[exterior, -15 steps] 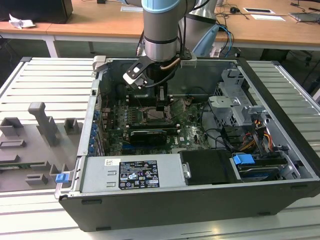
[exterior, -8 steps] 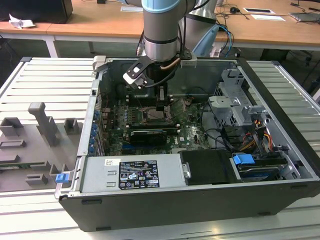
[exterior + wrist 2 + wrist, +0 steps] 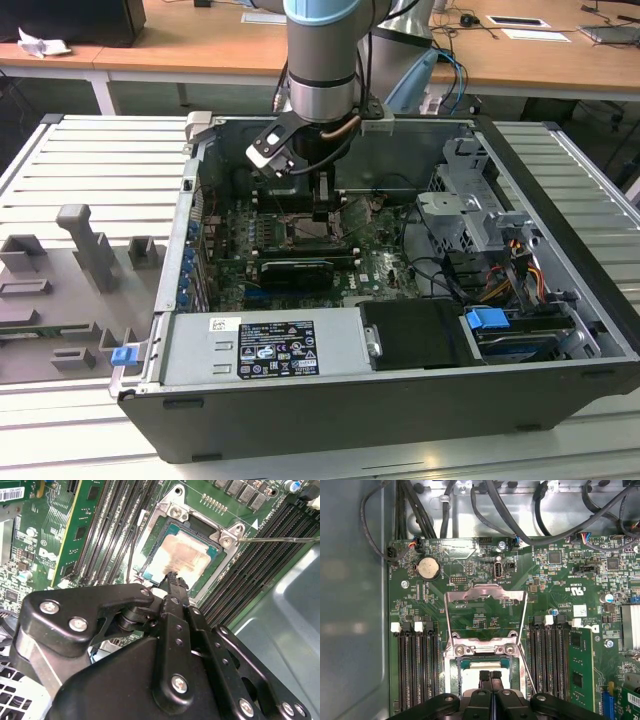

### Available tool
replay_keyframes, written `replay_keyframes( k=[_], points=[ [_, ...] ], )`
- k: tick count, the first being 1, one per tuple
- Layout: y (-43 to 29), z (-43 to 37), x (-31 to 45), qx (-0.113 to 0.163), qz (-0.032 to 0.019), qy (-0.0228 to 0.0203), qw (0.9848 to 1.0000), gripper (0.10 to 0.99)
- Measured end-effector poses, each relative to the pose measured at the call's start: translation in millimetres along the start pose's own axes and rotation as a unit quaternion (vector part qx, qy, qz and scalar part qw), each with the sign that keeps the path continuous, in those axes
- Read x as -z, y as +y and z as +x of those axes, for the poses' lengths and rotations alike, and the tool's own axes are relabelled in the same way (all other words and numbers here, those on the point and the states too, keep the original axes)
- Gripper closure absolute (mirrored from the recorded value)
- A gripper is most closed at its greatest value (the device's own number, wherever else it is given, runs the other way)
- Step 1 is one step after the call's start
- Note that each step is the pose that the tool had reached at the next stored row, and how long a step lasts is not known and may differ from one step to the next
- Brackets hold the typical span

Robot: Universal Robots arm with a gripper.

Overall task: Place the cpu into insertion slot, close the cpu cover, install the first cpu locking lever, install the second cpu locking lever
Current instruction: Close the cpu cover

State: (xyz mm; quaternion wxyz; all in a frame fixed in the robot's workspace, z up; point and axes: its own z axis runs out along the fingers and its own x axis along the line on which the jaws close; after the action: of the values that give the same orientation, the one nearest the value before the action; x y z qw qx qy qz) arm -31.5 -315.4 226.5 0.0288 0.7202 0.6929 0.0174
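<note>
Finger state: the gripper point(image 3: 490, 675) has its two fingers pressed flat against each other, with nothing clamped between them.
Fingertip position: in the second wrist view the gripper point(image 3: 172, 576) tip sits on or just above the cpu point(image 3: 185, 552), at the chip edge nearest the gripper body. Contact cannot be confirmed.
Cpu location: lying flat inside the insertion slot point(image 3: 172, 512), square to its rim; judged to be seated.
Cover state: the cpu cover point(image 3: 485, 596) is raised open and clear of the chip. How steeply it stands cannot be told.
Governing relation: from the fingertips, the cover lies beyond the cpu, on the side toward the coin cell point(image 3: 427, 569). Its hinge line runs crosswise to the memory slots point(image 3: 415, 665).
Lever state: a locking lever point(image 3: 280, 539), a thin rod, stands out from the slot corner, judged unlatched.
Arm position: in the exterior view the gripper point(image 3: 322, 205) is down inside the computer case point(image 3: 300, 420), over the motherboard point(image 3: 385, 250).
</note>
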Motion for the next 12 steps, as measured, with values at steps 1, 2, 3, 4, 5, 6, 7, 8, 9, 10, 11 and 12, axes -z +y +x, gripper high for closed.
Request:
replay_keyframes(
  k=[1,2,3,4,5,6,7,8,9,10,11,12],
  points=[
    [0.0,0.0,0.0,0.000,0.0000,0.0000,1.0000,0.980],
    [0.0,0.0,0.0,-0.001,0.0000,0.0000,1.0000,0.980],
    [0.0,0.0,0.1,-0.001,0.0000,0.0000,1.0000,0.980],
    [0.1,0.0,0.1,-0.001,0.0000,-0.0001,1.0000,0.980],
    [0.1,0.0,0.2,-0.001,0.0000,-0.0001,1.0000,0.980],
    [0.1,0.0,0.2,-0.002,0.0000,-0.0001,1.0000,0.980],
    [0.1,0.0,0.3,-0.002,0.0000,-0.0001,1.0000,0.980],
    [0.1,0.0,0.3,-0.003,0.0000,-0.0002,1.0000,0.980],
    [0.1,0.0,0.3,-0.003,0.0000,-0.0002,1.0000,0.980],
    [0.1,0.0,0.3,-0.003,0.0000,-0.0002,1.0000,0.980],
    [0.1,0.0,0.4,-0.004,0.0000,-0.0002,1.0000,0.980],
    [0.2,0.0,0.4,-0.004,0.0000,-0.0002,1.0000,0.980]
  ],
)
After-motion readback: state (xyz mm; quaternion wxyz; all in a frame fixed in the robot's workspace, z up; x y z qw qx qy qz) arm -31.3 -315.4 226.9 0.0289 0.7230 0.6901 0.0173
